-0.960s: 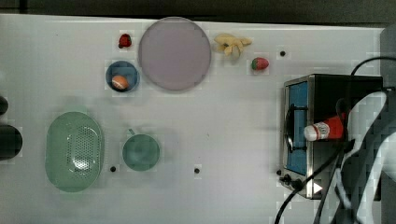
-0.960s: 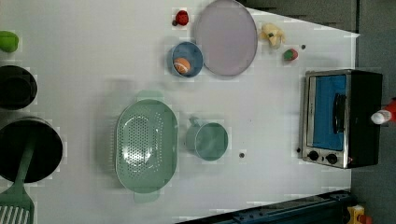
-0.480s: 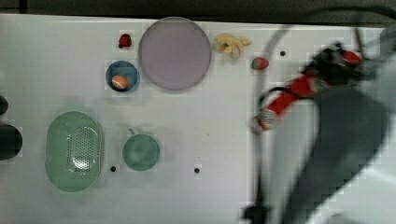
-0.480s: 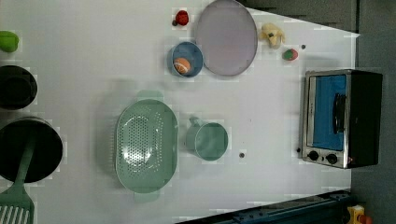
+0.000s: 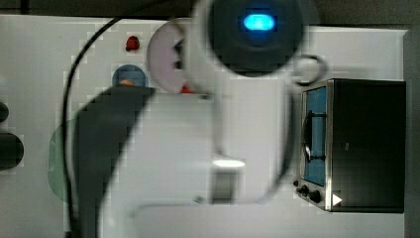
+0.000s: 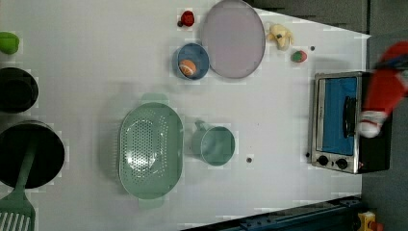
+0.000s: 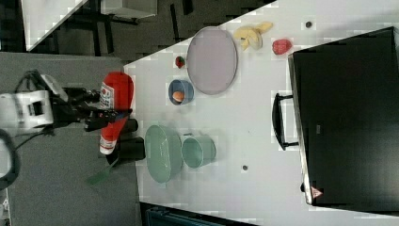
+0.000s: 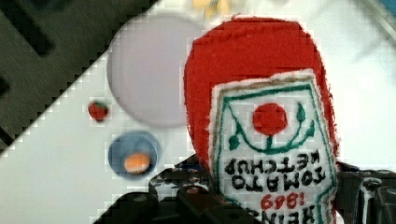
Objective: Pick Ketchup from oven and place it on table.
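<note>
My gripper [image 7: 104,113] is shut on the ketchup [image 7: 114,109], a red bottle with a white cap and a white-and-red label, held tilted with the cap down. In the right view it hangs high, off the right view's left of the table [image 7: 263,155]. The wrist view has the ketchup [image 8: 261,93] close up, with dark fingers [image 8: 187,200] on both sides of its label. The left view puts the ketchup [image 6: 383,94] over the oven [image 6: 337,122]. In the top view my arm [image 5: 237,114] blocks the middle, with the oven [image 5: 364,144] at the top view's right.
A lilac plate [image 6: 233,38], a blue bowl [image 6: 191,61] and a strawberry [image 6: 187,19] lie on the table. A green colander [image 6: 150,149] and a green cup [image 6: 215,144] sit mid-table. Black pots [image 6: 29,151] and a spatula [image 6: 17,211] are at the left view's left.
In the top view the arm has swung from the oven toward the top view's left with the ketchup in its grip, and it now covers the middle.
</note>
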